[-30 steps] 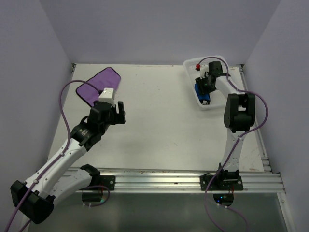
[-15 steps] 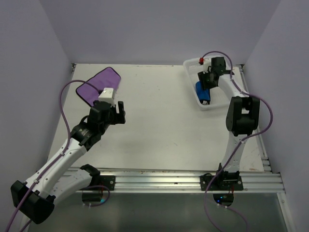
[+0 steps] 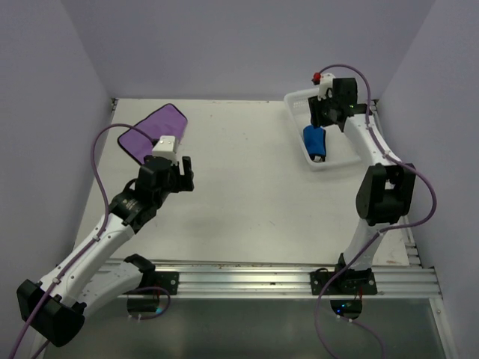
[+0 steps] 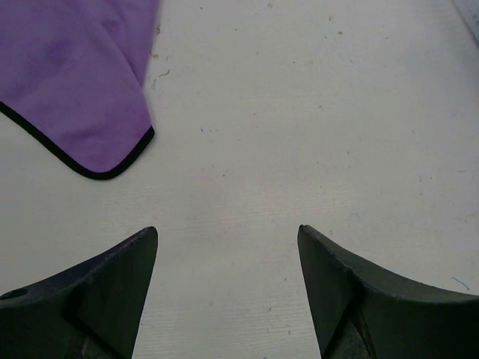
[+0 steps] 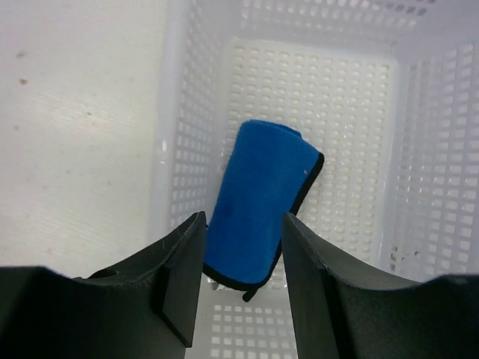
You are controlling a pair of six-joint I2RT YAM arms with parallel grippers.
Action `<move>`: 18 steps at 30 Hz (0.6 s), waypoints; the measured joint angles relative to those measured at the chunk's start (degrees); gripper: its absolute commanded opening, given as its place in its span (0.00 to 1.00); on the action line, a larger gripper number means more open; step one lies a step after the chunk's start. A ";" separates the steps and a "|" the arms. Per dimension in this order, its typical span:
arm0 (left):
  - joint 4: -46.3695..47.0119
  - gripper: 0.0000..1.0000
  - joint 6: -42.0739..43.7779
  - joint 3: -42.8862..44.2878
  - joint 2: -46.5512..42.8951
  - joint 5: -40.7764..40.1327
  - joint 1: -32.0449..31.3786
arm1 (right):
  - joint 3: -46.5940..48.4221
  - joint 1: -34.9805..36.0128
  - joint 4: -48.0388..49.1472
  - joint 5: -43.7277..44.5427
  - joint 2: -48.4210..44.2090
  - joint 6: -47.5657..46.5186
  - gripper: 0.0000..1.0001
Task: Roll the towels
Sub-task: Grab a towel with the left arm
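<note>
The right gripper (image 5: 242, 218) has risen clear of the basket (image 5: 187, 112), jaws released, leaving the blue towel (image 5: 258, 194) rolled inside it; that one looks done. Well left of the basket, the purple towel (image 3: 153, 131) still lies flat on the desk (image 3: 247, 149), near the left gripper (image 4: 228, 239), whose jaws are released and empty. It is likely next.

Vivid purple, edged by a thin black stitched hem, for the flat soft cloth towel (image 4: 75, 82). Bright blue, likewise black-hemmed, for the rolled cloth towel (image 5: 258, 194). Plain white, dotted with a regular grid of small holes, for the plastic basket (image 5: 314, 82). Off-white with faint dark specks for the desk (image 4: 299, 112). Matte black for the left claw (image 4: 226, 239) and right claw (image 5: 241, 224).
</note>
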 measured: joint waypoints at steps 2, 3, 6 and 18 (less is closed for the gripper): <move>-0.02 0.81 0.00 -0.02 0.00 -0.42 0.07 | -0.63 1.95 0.68 0.24 -2.78 0.46 0.49; 0.00 0.82 0.00 -0.04 -0.04 -0.66 0.07 | -0.90 3.32 0.94 0.59 -4.13 0.57 0.49; -0.04 0.83 0.00 -0.07 -0.20 -1.75 0.11 | -1.14 8.68 1.46 0.98 -6.75 0.83 0.49; -1.29 0.85 -0.26 0.35 5.86 -6.29 1.49 | -16.72 18.60 6.62 -2.12 -15.74 9.75 0.48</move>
